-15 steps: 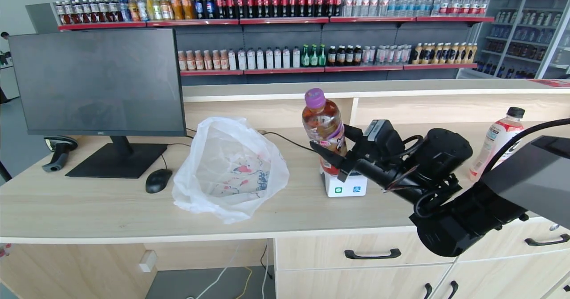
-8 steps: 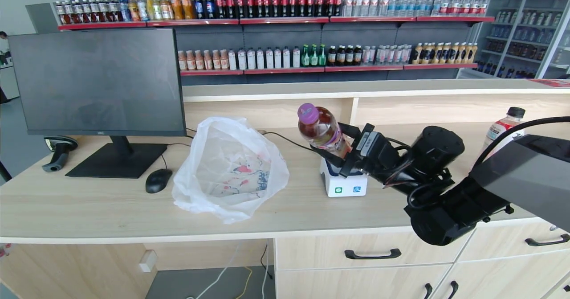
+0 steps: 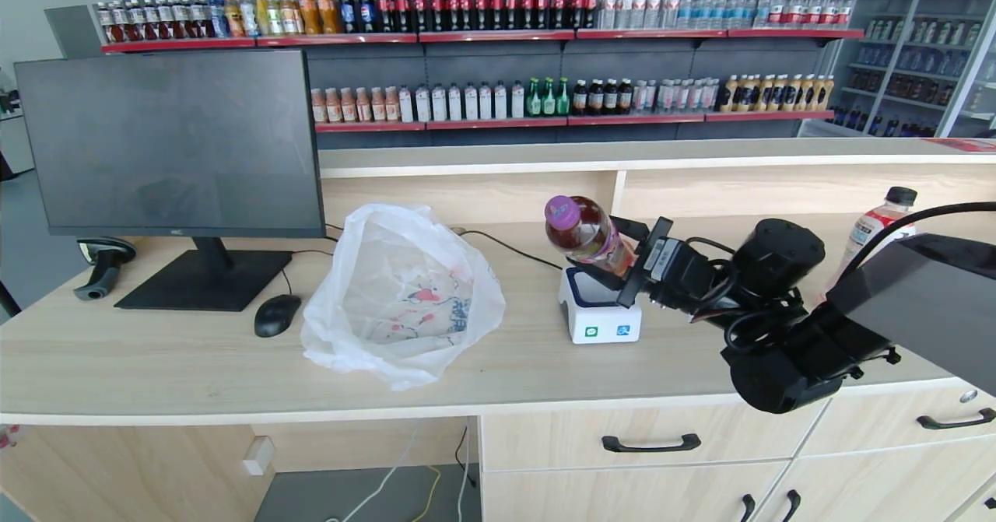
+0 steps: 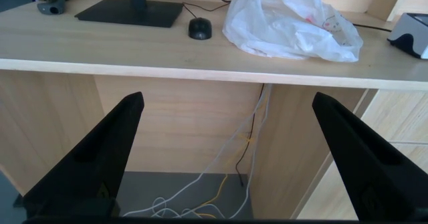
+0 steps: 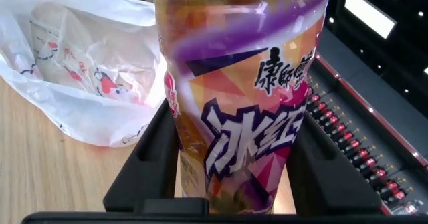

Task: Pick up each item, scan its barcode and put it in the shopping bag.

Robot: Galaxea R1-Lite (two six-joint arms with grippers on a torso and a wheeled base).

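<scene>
Right gripper (image 3: 599, 243): closed on the purple-capped drink bottle (image 3: 589, 234), 1 black finger on each side of the labelled body; the right wrist view shows both fingers pressed against the label.
Bottle's position: held in the air just above the white scanner box (image 3: 600, 316), not touching it. It is tilted steeply, with the purple cap (image 3: 562, 211) pointing up and toward the robot's left and the base toward the gripper.
Bottle's contents: brown liquid visible near the neck; a purple, orange and white wrap covers the body.
Scanner box: sits on the light wooden counter (image 3: 156, 366), with a dark window on top and 2 small stickers on its front face.
Shopping bag (image 3: 401, 292): thin, translucent white plastic with a red and blue print. It stands crumpled on the counter to the left of the scanner box, apart from it, with its mouth loosely open upward.
Left gripper (image 4: 229, 100): fingers spread wide with nothing between them. It is in front of the counter, slightly above the countertop's height, facing the open space where cables hang.
Second bottle (image 3: 875, 230): black cap and pale pink label, upright on the counter far to the right, partly hidden by the right arm.
Monitor (image 3: 171, 141): dark screen, on the counter at the left.
Mouse (image 3: 276, 316): black, between the monitor's stand and the bag.
Handheld scanner (image 3: 101, 265): at the counter's far left, beside the monitor's base.
Shelves (image 3: 467, 36): rows of drink bottles behind the counter.
</scene>
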